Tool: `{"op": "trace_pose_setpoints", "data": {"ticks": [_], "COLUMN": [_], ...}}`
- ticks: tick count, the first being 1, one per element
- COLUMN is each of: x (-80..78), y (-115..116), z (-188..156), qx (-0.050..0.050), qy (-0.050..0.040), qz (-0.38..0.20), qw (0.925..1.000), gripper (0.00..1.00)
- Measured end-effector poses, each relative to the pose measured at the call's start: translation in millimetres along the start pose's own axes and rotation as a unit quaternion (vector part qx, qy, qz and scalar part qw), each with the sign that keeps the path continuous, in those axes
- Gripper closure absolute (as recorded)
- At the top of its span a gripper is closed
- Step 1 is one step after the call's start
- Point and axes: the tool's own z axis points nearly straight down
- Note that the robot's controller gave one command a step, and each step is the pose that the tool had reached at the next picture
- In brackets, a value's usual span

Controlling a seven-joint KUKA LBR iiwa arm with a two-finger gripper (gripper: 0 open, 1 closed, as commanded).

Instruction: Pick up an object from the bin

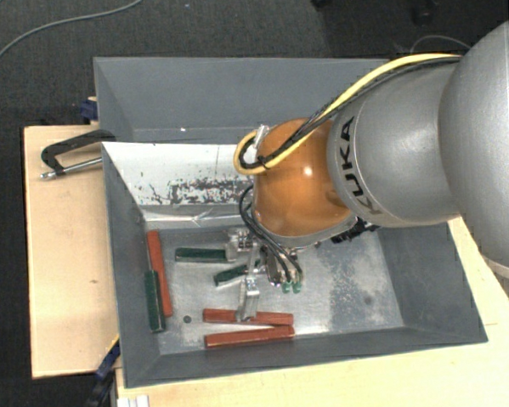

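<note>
My gripper [247, 297] hangs below the orange cover in the middle of the bin floor. Its tip comes down onto the upper red stick [265, 317], near that stick's left half. A short green stick [230, 276] lies just left of the gripper, partly hidden by it. A longer green stick [199, 255] lies further up and left. A second red stick [249, 335] lies along the bin's front wall, just below the first.
A red stick [158, 271] and a green stick [152, 302] lie side by side, upright in the view, against the left wall. A small dark speck [186, 319] sits on the floor between them and the gripper. The arm covers the bin's upper right.
</note>
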Motion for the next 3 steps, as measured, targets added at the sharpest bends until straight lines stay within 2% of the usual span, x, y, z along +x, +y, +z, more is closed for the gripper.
{"op": "trace_pose_setpoints", "data": {"ticks": [1, 2, 3], "x": [-76.9, -75.1, -48.7], "y": [-1, -1, 18], "z": [66, 63, 63], "qx": [0.000, 0.000, 0.000], "qy": [-0.0034, -0.0022, 0.0003], "qz": [-0.021, -0.021, -0.092], "qw": [0.9998, 0.9998, 0.9957], "gripper": [0.00, 1.00, 1.00]}}
